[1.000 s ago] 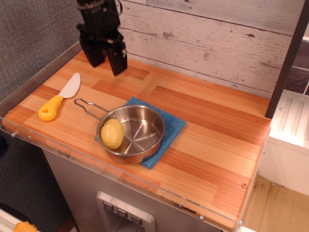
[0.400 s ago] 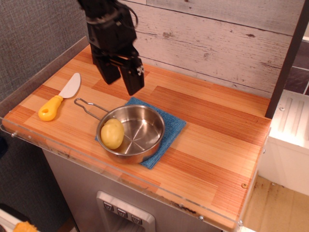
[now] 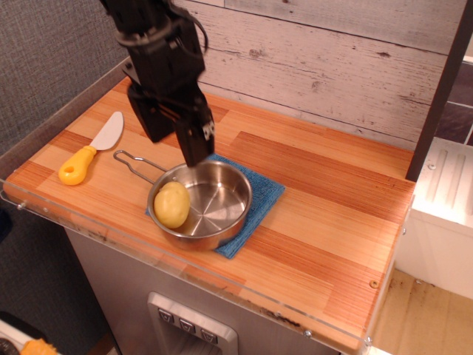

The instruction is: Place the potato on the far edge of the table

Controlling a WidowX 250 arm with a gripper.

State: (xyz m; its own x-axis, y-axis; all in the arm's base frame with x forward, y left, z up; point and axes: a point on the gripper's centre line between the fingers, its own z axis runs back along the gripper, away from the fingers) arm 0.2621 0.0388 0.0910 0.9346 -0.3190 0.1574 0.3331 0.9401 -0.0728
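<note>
The pale yellow potato (image 3: 171, 204) lies in the left half of a steel pan (image 3: 214, 200) on the striped wood table (image 3: 325, 222). My black gripper (image 3: 176, 145) hangs above the pan's far-left rim, just behind and above the potato, not touching it. Its two fingers (image 3: 194, 144) point down with a gap between them, and nothing is held.
The pan stands on a blue cloth (image 3: 262, 196); its wire handle (image 3: 133, 161) points left. A yellow-handled knife (image 3: 89, 151) lies at the left. A whitewashed plank wall (image 3: 332, 66) backs the table. A clear plastic rim (image 3: 185, 266) runs along the near edge.
My gripper has moved from the far left corner of the table toward the near side, ending above the pan's far-left rim. The potato and the pan have not moved.
</note>
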